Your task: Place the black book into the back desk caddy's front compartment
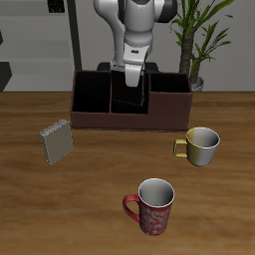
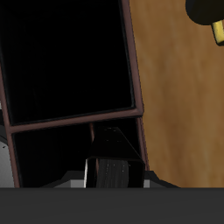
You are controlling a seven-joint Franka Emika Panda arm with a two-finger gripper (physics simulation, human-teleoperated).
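Exterior view: wooden table (plant behind).

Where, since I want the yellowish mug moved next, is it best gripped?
Probably the rim of the yellowish mug, coming straight down and pinching the wall away from the handle. It stands upright with its mouth open upward, and the handle looks small to catch.

Robot's two-finger gripper lowered over the middle of the wide, low maroon-brown desk caddy, clamped on a thin black book held upright inside. Nearer the table's front edge: small grey book, tilted; olive-yellow mug; red patterned mug, closest to the edge.
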